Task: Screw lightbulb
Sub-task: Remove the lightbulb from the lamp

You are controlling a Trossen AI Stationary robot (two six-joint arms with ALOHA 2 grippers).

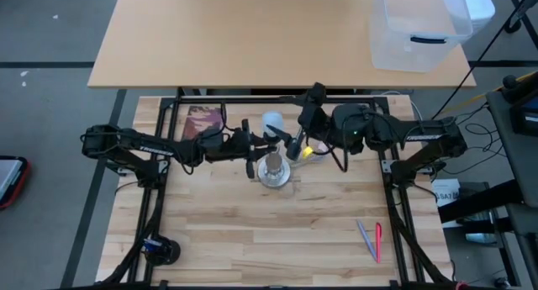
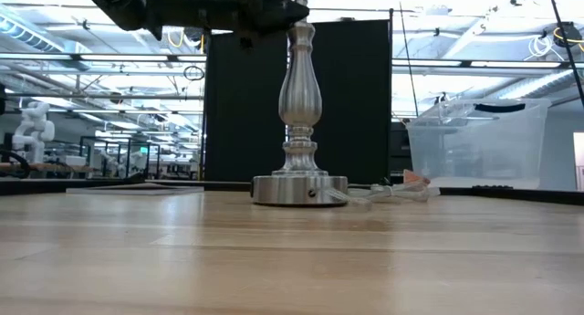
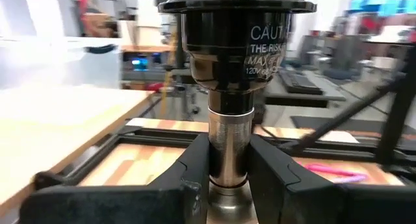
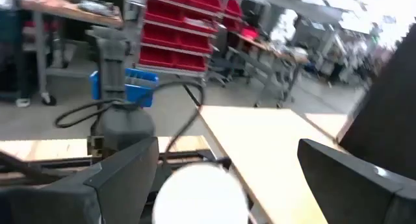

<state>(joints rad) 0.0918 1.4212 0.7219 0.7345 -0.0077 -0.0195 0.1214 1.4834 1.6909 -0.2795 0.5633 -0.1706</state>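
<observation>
While between right gripper (image 4: 224, 178) fingers, lightbulb (image 4: 200, 197), above table.

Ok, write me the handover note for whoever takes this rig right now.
Left pincer: shut on the lamp stand's neck, just below the dark socket, bracing it.
Right pincer: fingers either side of the bulb; a firm grip cannot be confirmed. In the high view the bulb sits on top of the stand, at the socket.
Stand is upright on the table, mid-table toward the back.
Done: stand braced, bulb at the right pincer.
Left: grip the bulb, screw it in.
</observation>
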